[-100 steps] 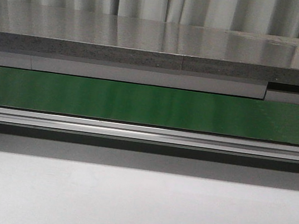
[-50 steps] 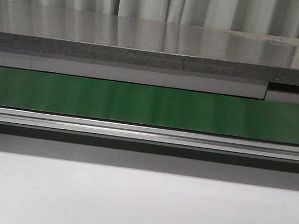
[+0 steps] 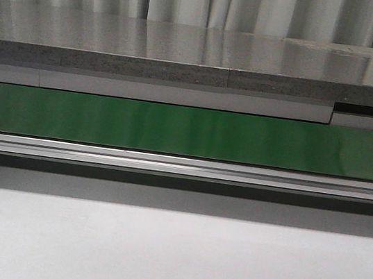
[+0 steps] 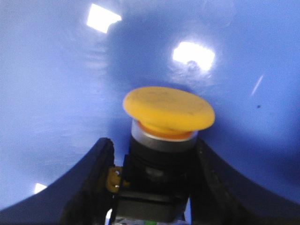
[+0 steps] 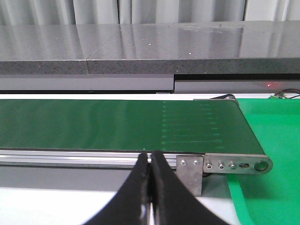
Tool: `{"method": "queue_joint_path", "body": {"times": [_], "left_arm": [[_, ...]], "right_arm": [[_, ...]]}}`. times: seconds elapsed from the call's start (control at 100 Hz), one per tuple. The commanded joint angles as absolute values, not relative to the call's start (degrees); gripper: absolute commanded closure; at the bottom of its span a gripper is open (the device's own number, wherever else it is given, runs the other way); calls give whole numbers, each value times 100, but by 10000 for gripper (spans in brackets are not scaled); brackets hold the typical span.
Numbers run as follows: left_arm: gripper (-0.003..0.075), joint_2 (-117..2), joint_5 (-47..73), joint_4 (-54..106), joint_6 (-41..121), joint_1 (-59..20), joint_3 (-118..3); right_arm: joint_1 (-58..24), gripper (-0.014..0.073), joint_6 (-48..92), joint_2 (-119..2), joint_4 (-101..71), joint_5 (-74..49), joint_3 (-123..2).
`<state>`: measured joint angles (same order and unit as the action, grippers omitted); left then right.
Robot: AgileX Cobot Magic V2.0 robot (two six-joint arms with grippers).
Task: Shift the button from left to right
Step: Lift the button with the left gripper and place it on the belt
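In the left wrist view the button (image 4: 168, 108) has a round yellow-orange cap on a silver collar and a black body. It sits between the two dark fingers of my left gripper (image 4: 153, 145), which press against the sides of its black body. A glossy blue surface (image 4: 56, 84) lies behind it. In the right wrist view my right gripper (image 5: 150, 154) is shut with nothing in it, in front of the green conveyor belt (image 5: 93, 124). Neither gripper nor the button shows in the front view.
The green belt (image 3: 188, 131) runs across the front view behind an aluminium rail (image 3: 182, 167), with a grey stone ledge (image 3: 185, 55) beyond. The belt's right end has a metal bracket (image 5: 190, 173) and a green mat (image 5: 276, 140) beside it. White table (image 3: 169, 256) lies in front.
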<state>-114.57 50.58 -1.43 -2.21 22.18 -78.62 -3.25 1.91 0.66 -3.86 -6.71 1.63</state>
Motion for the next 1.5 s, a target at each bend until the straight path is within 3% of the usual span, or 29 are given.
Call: {"method": "queue_joint_path", "body": {"times": [0.0, 0.3, 0.71, 1.01, 1.15, 1.4, 1.49], "left_arm": [[741, -10825, 5119, -116, -222, 2212, -8198], [741, -10249, 5688, 1005, 557, 2130, -8542], [740, -10238, 5914, 970, 568, 1271, -8509], [731, -10486, 5981, 956, 568, 1062, -8509], [612, -10610, 6044, 948, 568, 1009, -8509], [204, -10619, 6084, 948, 568, 996, -8509], [156, -10598, 6133, 948, 568, 996, -8509]], "right_arm": [[-315, 660, 209, 149, -372, -209, 76], [-315, 660, 209, 149, -372, -209, 76], [-315, 660, 209, 149, -372, -209, 76], [-315, 660, 209, 149, -372, -209, 76], [-315, 660, 209, 149, -372, -209, 76], [-315, 660, 209, 149, -372, -209, 76], [-315, 660, 209, 149, -372, -209, 76]]}}
